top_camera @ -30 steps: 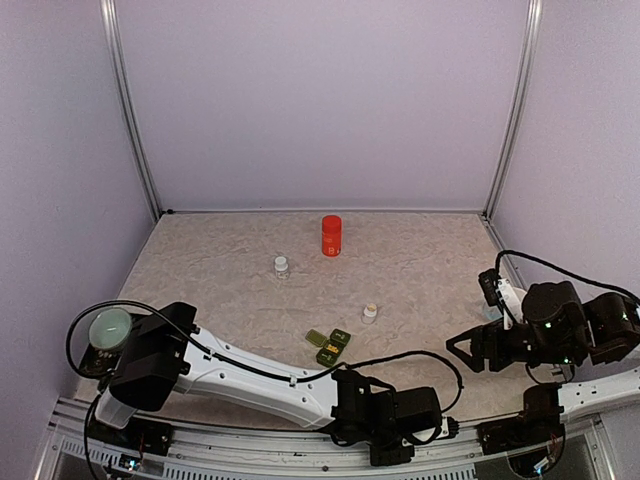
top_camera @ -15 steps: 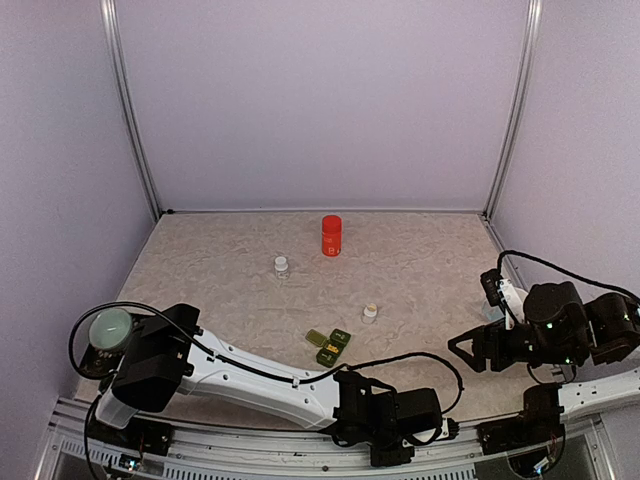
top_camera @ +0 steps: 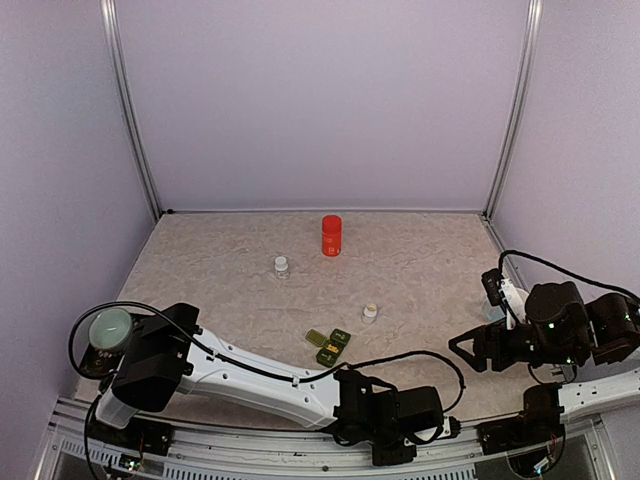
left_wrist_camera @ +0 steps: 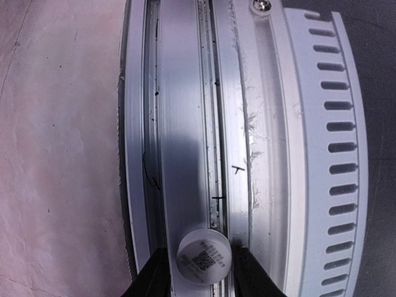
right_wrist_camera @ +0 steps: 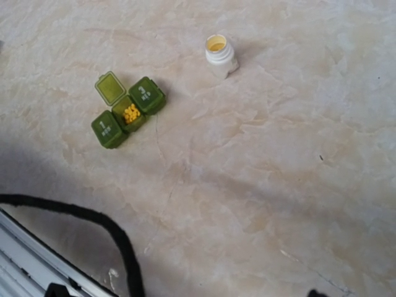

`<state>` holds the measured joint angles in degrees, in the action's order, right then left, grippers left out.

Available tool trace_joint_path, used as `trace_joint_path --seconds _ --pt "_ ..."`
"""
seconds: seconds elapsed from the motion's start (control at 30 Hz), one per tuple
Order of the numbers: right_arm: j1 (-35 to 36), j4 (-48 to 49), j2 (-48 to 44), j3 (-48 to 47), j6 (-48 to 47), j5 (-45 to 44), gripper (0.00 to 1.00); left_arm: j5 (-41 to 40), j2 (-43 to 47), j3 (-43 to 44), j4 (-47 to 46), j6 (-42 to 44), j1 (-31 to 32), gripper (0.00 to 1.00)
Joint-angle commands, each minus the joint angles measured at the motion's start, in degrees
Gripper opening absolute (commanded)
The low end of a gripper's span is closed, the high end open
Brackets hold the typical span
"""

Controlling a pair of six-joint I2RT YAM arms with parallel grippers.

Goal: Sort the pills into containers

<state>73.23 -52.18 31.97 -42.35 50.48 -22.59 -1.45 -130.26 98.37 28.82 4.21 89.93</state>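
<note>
The containers (right_wrist_camera: 127, 111) are a green strip of three compartments on the table, also seen at mid-table in the top view (top_camera: 330, 345). The middle lid (right_wrist_camera: 110, 88) stands up, and yellow pills (right_wrist_camera: 130, 114) lie in that compartment; the two outer lids are down. An open white bottle (right_wrist_camera: 221, 54) with yellow inside stands beyond the containers. My left gripper (left_wrist_camera: 201, 281) is shut on a white round cap (left_wrist_camera: 204, 255) with a printed code label, above the metal rail (left_wrist_camera: 185, 124) at the near edge. My right gripper (top_camera: 462, 350) hangs open and empty at the right.
A red bottle (top_camera: 331, 235) and a small capped white bottle (top_camera: 281, 264) stand farther back. A pale mug (top_camera: 110, 328) sits by the left arm's base. A black cable (right_wrist_camera: 117, 235) loops over the near table. The slotted cover (left_wrist_camera: 340, 154) lies beside the rail.
The left wrist has stayed in place with the cap still between its fingers. The right arm has barely shifted. Nothing on the table has moved.
</note>
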Motion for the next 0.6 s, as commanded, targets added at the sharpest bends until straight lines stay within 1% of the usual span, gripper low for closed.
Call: trace_joint_path --seconds 0.0,0.13,0.57 --pt "0.33 -0.29 -1.82 0.51 0.32 -0.53 0.74 1.29 -0.52 1.81 -1.55 -0.08 -0.30 0.35" --pt "0.33 -0.34 -1.88 0.58 0.25 -0.54 0.74 1.45 -1.08 2.21 -1.18 0.06 -0.29 0.33" --pt "0.33 -0.38 -2.17 0.45 0.16 -0.56 0.74 0.97 -1.55 1.94 -0.16 -0.11 -0.55 0.33"
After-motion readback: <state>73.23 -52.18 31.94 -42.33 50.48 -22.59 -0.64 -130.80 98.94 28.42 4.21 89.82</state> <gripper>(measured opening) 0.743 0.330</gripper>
